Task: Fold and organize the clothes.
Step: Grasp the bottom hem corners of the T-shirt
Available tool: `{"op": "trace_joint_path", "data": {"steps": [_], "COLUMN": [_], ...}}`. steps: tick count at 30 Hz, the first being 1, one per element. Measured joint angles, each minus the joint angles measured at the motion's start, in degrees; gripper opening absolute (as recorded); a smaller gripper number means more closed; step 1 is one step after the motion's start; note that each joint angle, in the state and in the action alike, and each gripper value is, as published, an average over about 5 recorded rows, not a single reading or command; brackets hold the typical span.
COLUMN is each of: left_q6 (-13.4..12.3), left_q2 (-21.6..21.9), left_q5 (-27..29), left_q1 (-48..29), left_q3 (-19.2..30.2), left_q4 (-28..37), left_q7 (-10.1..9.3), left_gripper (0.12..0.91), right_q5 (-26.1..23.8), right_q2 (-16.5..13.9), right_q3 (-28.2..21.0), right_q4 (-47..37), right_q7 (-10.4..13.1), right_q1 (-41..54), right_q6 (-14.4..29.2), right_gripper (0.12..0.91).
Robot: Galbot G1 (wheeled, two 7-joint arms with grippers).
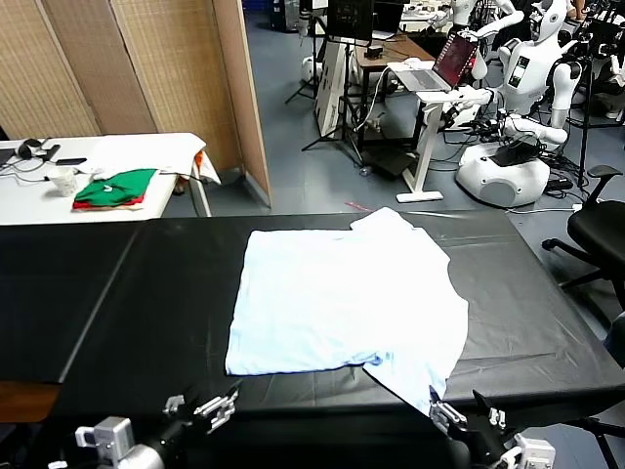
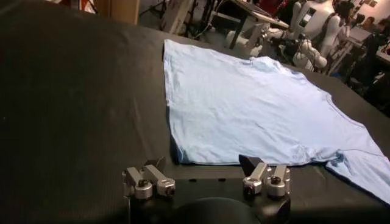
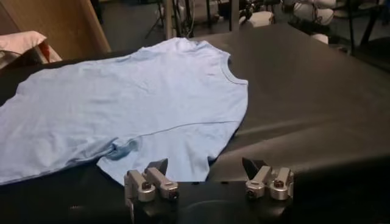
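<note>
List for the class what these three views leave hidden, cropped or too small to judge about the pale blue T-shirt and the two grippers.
- Pale light-blue thin-fabric T-shirt: underside hidden in every view; the near sleeve is spread out toward the near table edge.
- Left wrist view: the shirt's near sleeve is cut off by the picture edge.
- Right wrist view: the hem end is cut off by the edge.
- Head view: left gripper and right gripper, jaws open, partly cropped at the bottom edge.
- Green and red folded garments: too small to identify.

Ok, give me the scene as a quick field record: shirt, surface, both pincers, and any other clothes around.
shirt: pale blue T-shirt, spread flat, unfolded, one sleeve at the near edge
surface: black table
left pincer: open, at the near edge, left of the shirt, holding nothing
right pincer: open, at the near edge by the near sleeve, holding nothing
other clothes: green and red folded garments on the white table, far left
</note>
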Motion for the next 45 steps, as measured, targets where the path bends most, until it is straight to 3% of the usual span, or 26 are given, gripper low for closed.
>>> {"op": "trace_joint_path", "data": {"steps": [9, 13, 18, 21, 25, 27, 29, 32, 35, 45], "left_q6": [-0.99, -1.38, -1.48, -1.49, -1.53, -1.59, -1.59, -1.45, -1.19, -1.21], "left_q2": [-1.60, -2.46, -3.40, -3.66, -3.67, -3.72, -3.84, -4.02, -4.06, -3.14], "left_q5": [4.71, 5.09, 5.95, 6.69, 7.29, 7.39, 7.40, 7.30, 7.21, 10.15], "left_q1": [-4.11, -6.02, -7.73, -8.09, -7.95, -7.85, -7.68, -7.26, -6.78, -3.05], "left_q3": [1.60, 2.38, 3.42, 3.83, 3.93, 3.97, 4.09, 4.45, 4.72, 3.01], "left_q4": [3.96, 5.93, 7.58, 8.22, 8.71, 8.91, 8.99, 8.82, 8.37, 4.68], "left_q7": [-0.37, -0.57, -0.61, -0.65, -0.59, -0.56, -0.56, -0.63, -0.92, -2.92], "left_gripper": [0.907, 0.902, 0.786, 0.721, 0.638, 0.546, 0.419, 0.243, 0.152, 0.147], "right_q5": [-2.15, -2.25, -2.13, -2.01, -1.88, -1.85, -1.84, -1.89, -2.34, -3.78], "right_q2": [0.80, 1.07, 1.29, 1.37, 1.40, 1.45, 1.53, 1.62, 1.62, 1.10], "right_q3": [-1.32, -1.71, -2.06, -2.11, -2.08, -2.09, -2.10, -2.15, -2.45, -3.56], "right_q4": [-3.17, -4.38, -5.20, -5.28, -5.53, -5.56, -5.30, -4.24, -2.23, 4.13], "right_q7": [0.05, 0.27, 0.33, 0.33, 0.30, 0.26, 0.25, 0.56, 1.30, 2.43], "right_q1": [3.07, 3.49, 3.42, 3.42, 3.47, 3.35, 3.02, 2.23, 0.81, -5.80], "right_q6": [-0.17, -0.34, -0.36, -0.26, -0.12, -0.04, 0.03, -0.04, -0.52, -1.75], "right_gripper": [0.886, 0.797, 0.696, 0.585, 0.355, 0.229, 0.159, 0.141, 0.140, 0.140]}}
